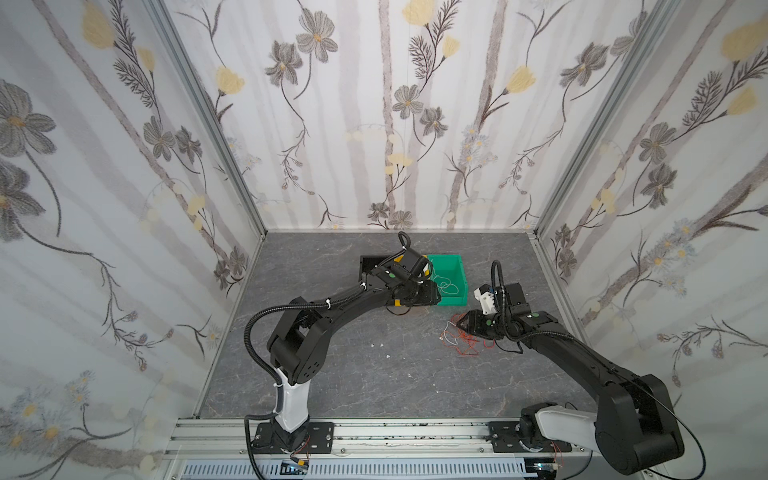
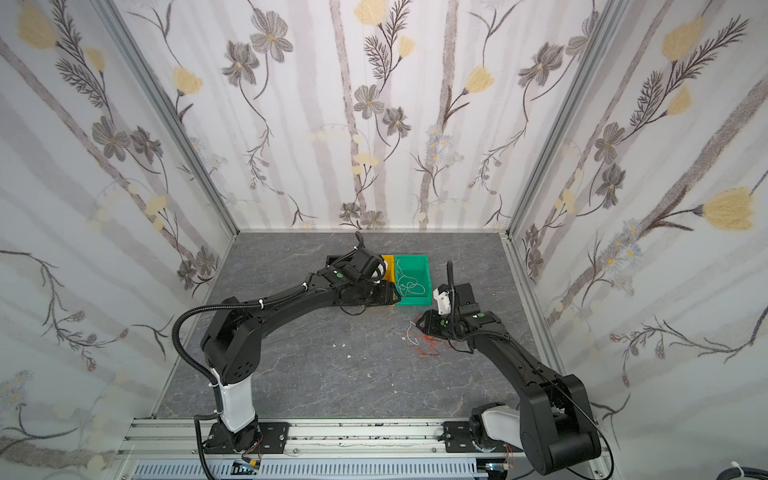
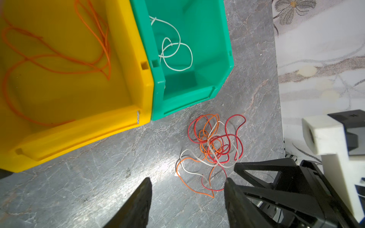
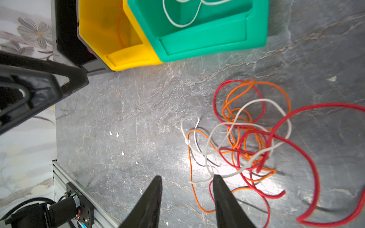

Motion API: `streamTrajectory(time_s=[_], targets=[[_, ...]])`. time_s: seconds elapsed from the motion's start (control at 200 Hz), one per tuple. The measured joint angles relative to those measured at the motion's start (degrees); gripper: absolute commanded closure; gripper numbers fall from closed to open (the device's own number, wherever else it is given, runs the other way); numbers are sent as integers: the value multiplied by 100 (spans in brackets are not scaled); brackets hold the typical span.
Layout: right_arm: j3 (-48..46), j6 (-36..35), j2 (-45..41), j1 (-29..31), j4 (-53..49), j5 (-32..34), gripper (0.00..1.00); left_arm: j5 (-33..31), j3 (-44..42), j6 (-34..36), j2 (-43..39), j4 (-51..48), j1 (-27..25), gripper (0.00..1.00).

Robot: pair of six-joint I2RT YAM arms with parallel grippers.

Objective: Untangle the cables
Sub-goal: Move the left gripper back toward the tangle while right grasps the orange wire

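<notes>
Cables: red, orange and white wires in one loose knot [image 3: 213, 146] on the table [image 3: 88, 187], just in front of the green bin [image 3: 223, 59], toward the right arm's side; in both top views the knot [image 1: 465, 341] [image 2: 424, 343] lies right at the tip of the right gripper.
Look of the knot: thin, limp strands curled into overlapping loops. Red runs widest, one long red arc swinging out from the heap [image 4: 246, 138]; orange is bunched in the middle; white threads over and under both.
Sorted strands: a white cable [image 3: 173, 49] lies coiled alone on the floor of the green bin, and an orange cable [image 3: 59, 55] is looped inside the yellow bin [image 3: 79, 138].
Bins: smooth moulded plastic with sloped walls and a low front lip. Yellow and green stand side by side, touching, and a black bin [image 4: 65, 35] stands on the yellow one's other side.
Table: grey stone-look top with pale veins, slightly glossy, with a few tiny white scraps [image 4: 117, 134] scattered on it.
Left gripper [image 3: 187, 180]: jaws well apart and empty — it hovers over bare table in front of the bins, near the knot.
Right gripper [image 4: 187, 177]: dark, tapering, ribbed fingers [image 4: 152, 201] stand moderately apart, narrower than the left pair. They clamp nothing — an orange strand and a white end cross the gap between the tips, and I cannot tell whether the tips touch them.
</notes>
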Motion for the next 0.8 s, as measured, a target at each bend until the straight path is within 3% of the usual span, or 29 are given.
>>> streamTrajectory(time_s=[0.29,0.615,0.799], targets=[[-260,149,-81,667,-197,577,54,109,-1298,-315,-538,885,-63,41],[-415,254,166,1128,-321,1051,54,138,-1849,-496,-756,1445,-98,41],[-365,251,531,1294,-284,1231,62,138,-2072,-555,-874,1615,-114,41]])
